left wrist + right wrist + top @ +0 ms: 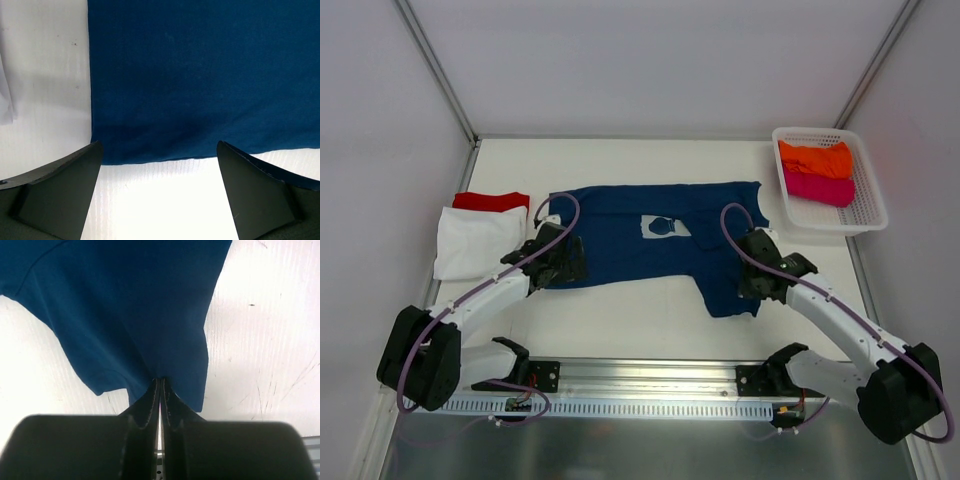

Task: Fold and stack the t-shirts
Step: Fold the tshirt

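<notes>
A navy blue t-shirt (630,245) with a white chest print (660,227) lies spread across the middle of the table. My right gripper (752,285) is shut on a fold of the navy t-shirt (125,315) near its lower right flap, the fingertips (160,381) pinched into the cloth. At the shirt's left end, my left gripper (563,264) is open. Its fingers (60,190) straddle the shirt's near hem (160,157) with nothing between them. A folded white tee (475,240) lies on a red one (492,201) at the far left.
A white mesh basket (820,131) at the back right holds an orange tee (815,158) and a magenta tee (818,187). White walls close the table on three sides. A metal rail (650,385) with the arm bases runs along the near edge.
</notes>
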You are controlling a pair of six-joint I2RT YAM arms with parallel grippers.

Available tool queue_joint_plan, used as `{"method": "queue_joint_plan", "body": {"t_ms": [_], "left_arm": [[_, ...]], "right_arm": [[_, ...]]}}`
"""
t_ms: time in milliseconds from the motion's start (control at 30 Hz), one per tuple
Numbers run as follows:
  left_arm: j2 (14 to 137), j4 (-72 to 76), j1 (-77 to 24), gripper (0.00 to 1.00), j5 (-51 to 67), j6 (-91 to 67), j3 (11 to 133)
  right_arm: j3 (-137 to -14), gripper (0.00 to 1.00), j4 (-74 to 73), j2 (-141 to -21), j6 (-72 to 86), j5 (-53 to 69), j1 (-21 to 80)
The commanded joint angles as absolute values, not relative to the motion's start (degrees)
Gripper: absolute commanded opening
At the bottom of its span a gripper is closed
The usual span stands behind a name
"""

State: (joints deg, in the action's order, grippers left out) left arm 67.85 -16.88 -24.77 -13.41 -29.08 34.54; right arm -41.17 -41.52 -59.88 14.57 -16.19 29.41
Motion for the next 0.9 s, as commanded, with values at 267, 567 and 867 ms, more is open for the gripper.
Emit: {"method": "queue_joint_plan", "body": {"t_ms": [267,567,867], "left_arm": [[69.5,-20.8,-24.9,0.99,-17.6,-30.5,37.2],[72.8,-25.9,-25.0,0.99,-20.7,-33.0,39.8],[82.2,-26.3,-25.0,0.99,-15.6,-33.3,42.3]], "right_arm": [[-41.1,0.0,-41.7,-65.0,16.1,-15.7,31.5],[-41.8,0.0,-41.0,-65.7,16.0,-15.4,31.9],[-42.0,0.01,-40.7,-65.8,15.8,-15.4,32.2]]}}
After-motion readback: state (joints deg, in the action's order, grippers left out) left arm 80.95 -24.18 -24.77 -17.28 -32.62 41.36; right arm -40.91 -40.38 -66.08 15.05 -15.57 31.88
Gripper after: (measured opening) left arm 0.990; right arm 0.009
